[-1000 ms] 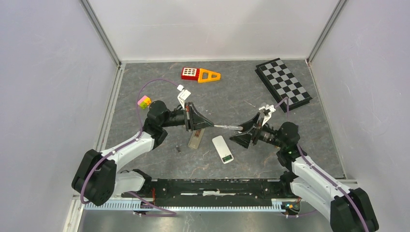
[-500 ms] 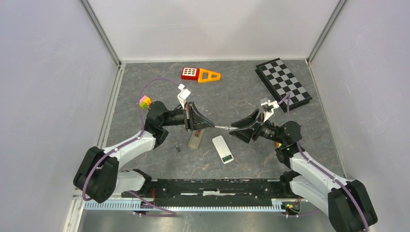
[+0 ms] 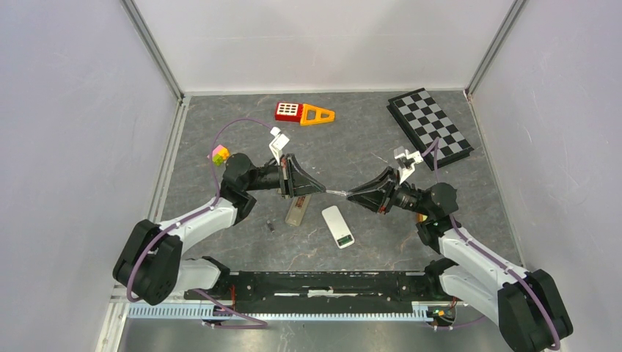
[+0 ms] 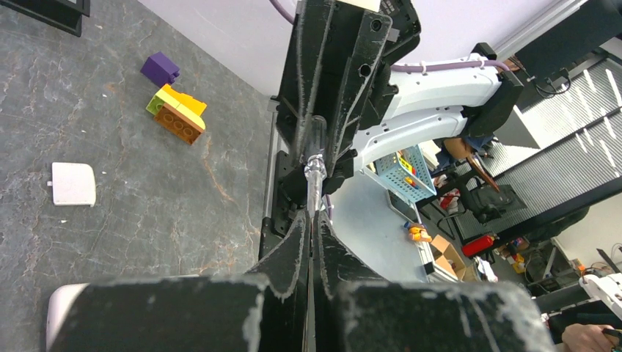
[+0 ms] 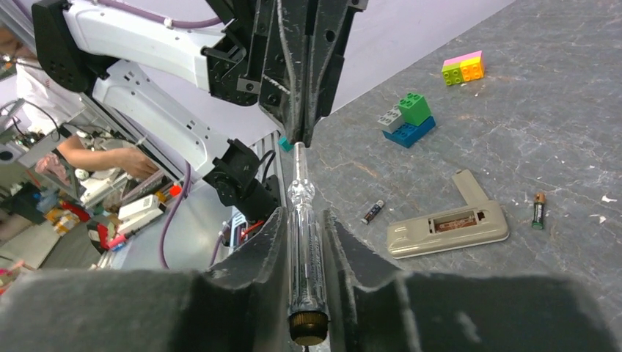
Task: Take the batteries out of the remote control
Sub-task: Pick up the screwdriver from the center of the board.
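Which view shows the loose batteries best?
The right wrist view: one battery lies left of the open beige remote, a second battery right of it. The top external view shows just one dark speck; the left wrist view shows none.

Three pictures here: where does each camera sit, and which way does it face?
Top external: above and behind, looking down at the table; left arm and right arm show.
Left wrist: on that arm, facing the right end effector past its own fingers.
Right wrist: on that arm, facing the left end effector past its own fingers.
Shared: both wrist views show the screwdriver.
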Available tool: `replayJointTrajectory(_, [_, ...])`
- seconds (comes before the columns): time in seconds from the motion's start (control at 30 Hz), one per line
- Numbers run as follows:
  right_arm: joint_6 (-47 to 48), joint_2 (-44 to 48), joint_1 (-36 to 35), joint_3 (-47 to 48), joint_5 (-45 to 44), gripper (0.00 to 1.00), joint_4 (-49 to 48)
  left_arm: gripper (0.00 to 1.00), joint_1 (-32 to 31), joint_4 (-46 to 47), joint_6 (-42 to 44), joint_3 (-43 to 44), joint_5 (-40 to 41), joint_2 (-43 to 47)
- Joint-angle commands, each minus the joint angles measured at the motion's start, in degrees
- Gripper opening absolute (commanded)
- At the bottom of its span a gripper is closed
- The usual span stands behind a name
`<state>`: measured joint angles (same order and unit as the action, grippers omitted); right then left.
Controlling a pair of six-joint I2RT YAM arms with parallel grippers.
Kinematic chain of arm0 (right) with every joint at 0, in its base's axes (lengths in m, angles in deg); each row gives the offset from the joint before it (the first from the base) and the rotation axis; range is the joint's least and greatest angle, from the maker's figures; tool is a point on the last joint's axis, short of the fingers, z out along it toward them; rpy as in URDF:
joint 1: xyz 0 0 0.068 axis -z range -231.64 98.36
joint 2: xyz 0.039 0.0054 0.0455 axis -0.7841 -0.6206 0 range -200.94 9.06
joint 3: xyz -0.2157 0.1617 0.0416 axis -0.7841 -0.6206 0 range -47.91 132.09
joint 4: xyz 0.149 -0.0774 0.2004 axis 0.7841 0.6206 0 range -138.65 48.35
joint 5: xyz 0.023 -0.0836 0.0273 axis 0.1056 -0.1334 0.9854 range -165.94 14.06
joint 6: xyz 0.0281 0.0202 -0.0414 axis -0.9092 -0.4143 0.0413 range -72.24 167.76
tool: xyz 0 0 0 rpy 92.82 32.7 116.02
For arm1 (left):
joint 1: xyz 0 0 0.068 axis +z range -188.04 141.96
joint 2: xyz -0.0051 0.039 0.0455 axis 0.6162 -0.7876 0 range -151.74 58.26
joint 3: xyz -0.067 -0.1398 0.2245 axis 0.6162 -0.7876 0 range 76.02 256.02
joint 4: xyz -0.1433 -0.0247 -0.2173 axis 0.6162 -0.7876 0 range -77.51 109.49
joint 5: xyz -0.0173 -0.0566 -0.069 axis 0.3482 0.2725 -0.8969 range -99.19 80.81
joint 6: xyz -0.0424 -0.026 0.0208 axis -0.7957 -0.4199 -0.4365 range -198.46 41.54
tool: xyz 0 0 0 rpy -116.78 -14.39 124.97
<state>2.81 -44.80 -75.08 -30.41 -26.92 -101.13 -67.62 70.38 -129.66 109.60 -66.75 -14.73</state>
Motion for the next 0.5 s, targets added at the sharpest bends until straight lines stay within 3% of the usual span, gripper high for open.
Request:
replayJointTrajectory(0.0, [0.30,-0.07,-0.37,2.55,0.55,0.19,-3.06,0.02,0.13,2.90,-1.86,0.88,-1.77,-0.49])
replayJointTrajectory(0.1, [0.39,0.24,-0.31,2.25,0.12,0.01,-2.97,0.02,0.12,2.47,-1.54,0.62,-1.68,-0.42])
replayJointTrajectory(0.23, [0.21,0.78,-0.42,1.89,0.08,0.00,-2.88,0.02,0.12,1.21,-0.67,0.43,-1.68,-0.08])
replayJointTrajectory(0.27, [0.22,0.95,-0.37,1.91,-0.01,0.06,-2.88,0.02,0.12,1.11,-0.58,0.42,-1.81,0.00])
replayJointTrajectory(0.3, [0.15,1.05,-0.34,1.82,-0.18,0.22,-2.88,0.02,0.12,0.89,-0.49,0.42,-1.85,-0.01])
replayJointTrajectory(0.37, [-0.13,0.99,-0.37,1.95,-0.56,0.37,-2.88,0.02,0.08,0.64,-0.39,0.58,-1.90,0.04])
replayJointTrajectory(0.47, [-0.14,0.68,-0.38,2.17,-0.48,0.44,-2.88,0.02,0.07,0.63,-0.35,0.61,-1.92,-0.09])
